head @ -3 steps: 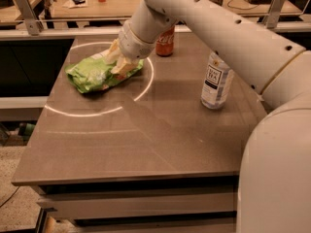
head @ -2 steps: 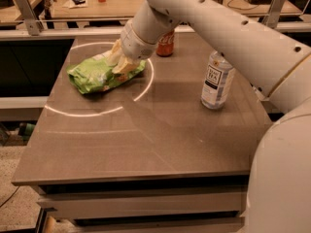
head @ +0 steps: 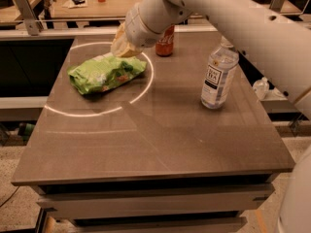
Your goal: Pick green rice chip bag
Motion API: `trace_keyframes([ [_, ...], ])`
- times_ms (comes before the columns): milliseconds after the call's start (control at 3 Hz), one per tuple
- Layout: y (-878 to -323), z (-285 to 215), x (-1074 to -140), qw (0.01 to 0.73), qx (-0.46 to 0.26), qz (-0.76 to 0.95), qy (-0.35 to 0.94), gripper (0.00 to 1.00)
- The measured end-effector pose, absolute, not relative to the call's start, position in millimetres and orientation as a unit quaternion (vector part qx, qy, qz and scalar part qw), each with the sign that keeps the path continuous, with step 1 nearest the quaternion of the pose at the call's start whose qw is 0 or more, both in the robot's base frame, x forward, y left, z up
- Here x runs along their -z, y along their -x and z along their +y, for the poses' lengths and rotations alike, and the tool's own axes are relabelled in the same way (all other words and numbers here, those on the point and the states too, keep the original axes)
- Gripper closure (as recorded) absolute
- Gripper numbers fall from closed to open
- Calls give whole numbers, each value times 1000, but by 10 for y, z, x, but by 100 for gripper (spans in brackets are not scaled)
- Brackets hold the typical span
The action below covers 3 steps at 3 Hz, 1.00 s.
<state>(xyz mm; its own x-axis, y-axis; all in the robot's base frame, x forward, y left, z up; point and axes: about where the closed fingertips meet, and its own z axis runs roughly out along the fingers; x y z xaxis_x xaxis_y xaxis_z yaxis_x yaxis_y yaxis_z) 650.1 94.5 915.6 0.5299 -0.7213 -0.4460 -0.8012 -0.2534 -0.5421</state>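
You have the green rice chip bag (head: 107, 74) lying flat on the table (head: 160, 144), toward its far left part. It is a crumpled, shiny foil pillow, bright lime green with white and orange-red patches, and none of its print can be read. A thin bright ring of light (head: 92, 113) on the smooth grey-brown tabletop curves around the bag, which sits inside it.

Just above the bag's far right end you see the gripper (head: 124, 47), cream-coloured and pointing down and to the left. It looks lifted just clear of the foil, with the bag below and to its left rather than in its grasp. You cannot tell whether the gripper is open or closed. The thick, rounded white arm (head: 233, 18) runs up and to the right from it.

Beyond the bag's right end, behind the gripper, stands a red can (head: 165, 43), partly hidden, its label unreadable. Well to the right of the bag stands an upright clear plastic bottle (head: 219, 79) with a white label showing the word "TEA"
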Motion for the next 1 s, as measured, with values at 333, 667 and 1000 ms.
trace_keyframes([
  [333, -6545, 937, -9342, 387, -33, 470, 793, 100],
  [667, -6556, 938, -9333, 376, -34, 474, 795, 85],
  [1000, -6550, 954, -9320, 376, -36, 473, 796, 61],
])
